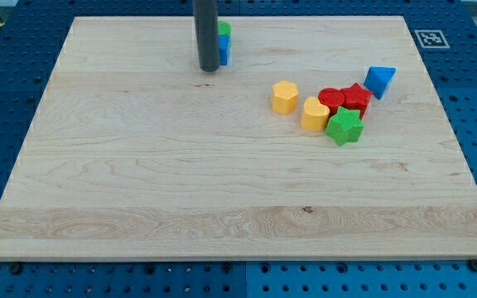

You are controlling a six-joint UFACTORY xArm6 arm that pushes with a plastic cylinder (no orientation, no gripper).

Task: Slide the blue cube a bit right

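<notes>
Looking down at a pale wooden counter (139, 182) on a blue perforated base, items listed from the view's left to right.

Rod: a straight dark rod comes down from the view's top, left of centre; my tip (209, 69) rests on the counter near its top edge.

Tool state: there is no grasping part, only the plain rod, so nothing is clenched or held; it can only push.

Blue cube (224, 49): the task's thing, mostly hidden behind the rod, only a narrow blue sliver showing at the rod's right side. My tip sits just in front of its left half, touching or nearly so; I cannot tell which.

Green block (224, 29): a small green piece right above the blue cube, shape hidden.

Yellow blocks: a yellow hexagonal block (284, 97) and a yellow heart-shaped block (314, 114), right of centre, just beside each other.

Red blocks: a red cylinder (331, 98) and a red star-like block (357, 98), touching.

Green star (344, 127): just below the red pair.

Blue triangular block (379, 80): furthest right of the cluster, well apart from the blue cube.

Progress: by my judgement the tip is not yet placed on the correct side for a rightward push. Whether the cube has shifted at all cannot be told; a short slide to the right appears to remain.
</notes>
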